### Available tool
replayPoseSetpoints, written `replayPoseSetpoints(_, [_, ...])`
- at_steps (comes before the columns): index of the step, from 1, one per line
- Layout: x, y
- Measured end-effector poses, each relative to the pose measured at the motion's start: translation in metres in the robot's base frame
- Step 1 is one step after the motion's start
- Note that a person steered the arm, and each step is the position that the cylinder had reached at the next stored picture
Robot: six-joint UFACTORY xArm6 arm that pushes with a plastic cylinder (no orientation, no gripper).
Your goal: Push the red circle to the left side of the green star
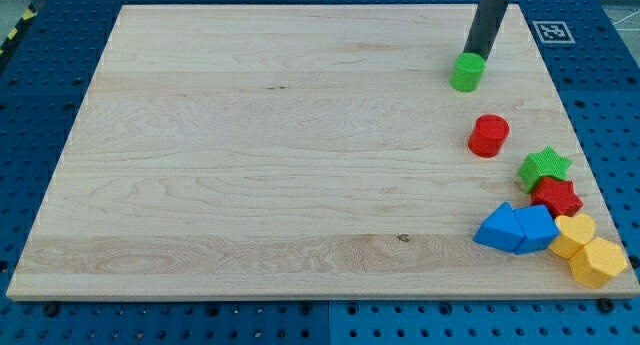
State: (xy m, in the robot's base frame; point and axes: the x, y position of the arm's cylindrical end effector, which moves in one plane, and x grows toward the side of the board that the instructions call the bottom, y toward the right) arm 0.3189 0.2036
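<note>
The red circle [489, 135] lies on the wooden board [260, 155] at the view's right, up and left of the green star [544, 168], with a small gap between them. My tip [474, 56] stands at the view's top right, touching the top edge of a green round block [466, 73]. The tip is well above the red circle in the view, with the green round block between them.
A red star [557, 197] sits just below the green star. Two blue blocks [516, 228] and two yellow blocks [588, 250] cluster at the view's bottom right, near the board's right edge. A marker tag [552, 31] lies off the board's top right corner.
</note>
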Motion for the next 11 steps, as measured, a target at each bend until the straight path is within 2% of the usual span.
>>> replayPoseSetpoints(4, [0.091, 0.000])
replayPoseSetpoints(11, [0.168, 0.000])
